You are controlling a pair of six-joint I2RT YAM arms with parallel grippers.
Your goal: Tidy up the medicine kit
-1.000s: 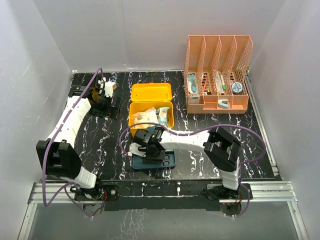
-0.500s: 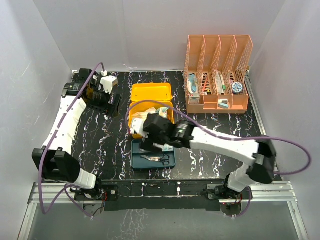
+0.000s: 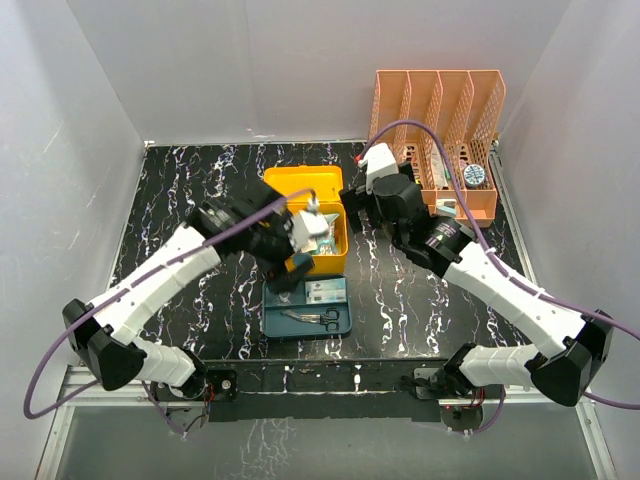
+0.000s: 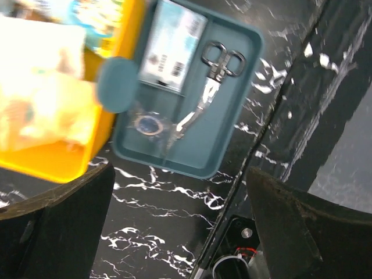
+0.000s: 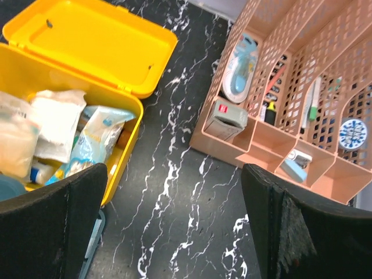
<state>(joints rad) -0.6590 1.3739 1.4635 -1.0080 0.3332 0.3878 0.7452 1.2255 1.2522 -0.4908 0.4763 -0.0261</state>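
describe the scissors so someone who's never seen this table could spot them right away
Find the open yellow medicine kit in the middle of the black marbled table. Right in front of it, toward the arm bases, lies a teal tray. The scissors lie in that tray, the only shiny metal item, with two finger loops, beside a flat printed packet.

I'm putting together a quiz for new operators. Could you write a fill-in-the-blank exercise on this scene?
1. The lid of the medicine kit is ___.
2. The metal tool in the teal tray is a pair of ___.
3. The left gripper and the right gripper, both with jaws apart, hold ___.
4. The mesh rack stands on the ___ arm's side of the table.

Missing words: open; scissors; nothing; right.
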